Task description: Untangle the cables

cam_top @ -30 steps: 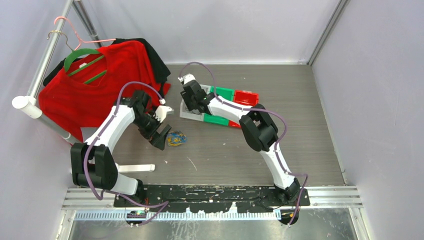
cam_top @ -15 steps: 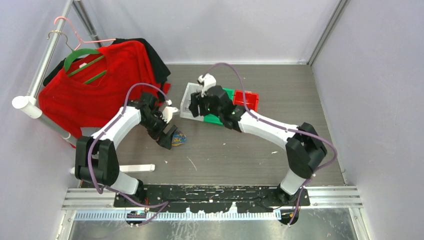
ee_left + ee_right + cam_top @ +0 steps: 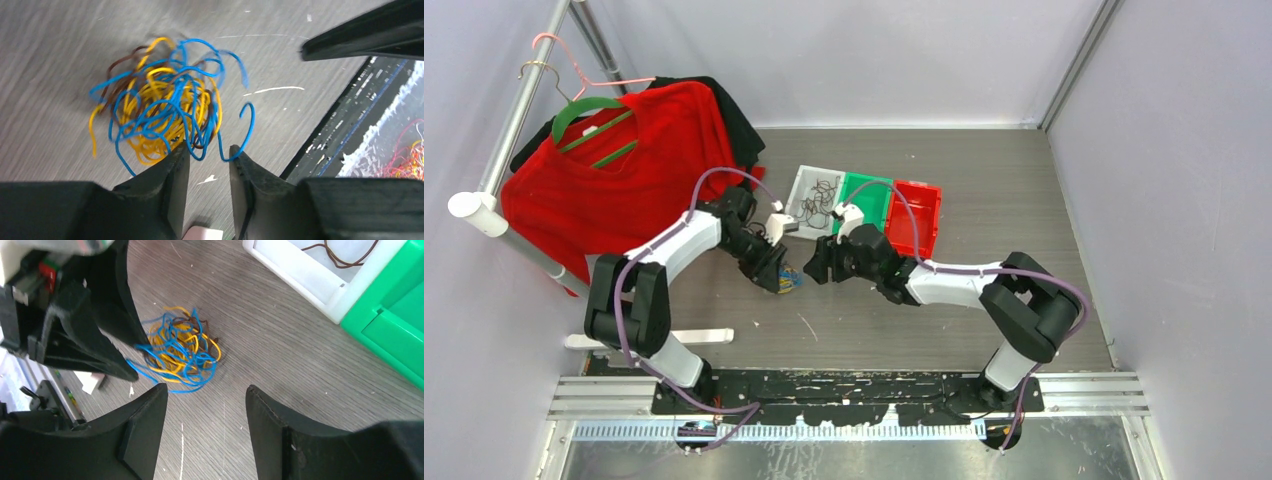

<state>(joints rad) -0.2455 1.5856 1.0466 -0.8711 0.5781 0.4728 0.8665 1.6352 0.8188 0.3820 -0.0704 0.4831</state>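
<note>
Since both arms are crowding one small spot, I am looking from above first. The cables are lying in a tight clump on the desk, on the arm-base side of the white tray and apart from it. The left claw is sitting right at the clump. The right claw is hanging just beside it, also on the tray's near side. With so little room between them, I am thinking the two could knock together.

From the left wrist, its jaws are standing a little apart with bare desk showing in the gap, and nothing is looking clamped. One tip is overlapping the clump's edge and a blue loop is curling against the other. Yellow-orange, blue and brown strands are all crossing there. A pinch could be catching several colours at once and pulling the knot tighter, or the thin wire could be slipping free.

From the right wrist, its jaws are standing wide apart and empty, with the clump lying just beyond the tips and the tray further off. If only one claw is gripping, I am guessing the whole light clump could be skidding along the desk instead of loosening.
</note>
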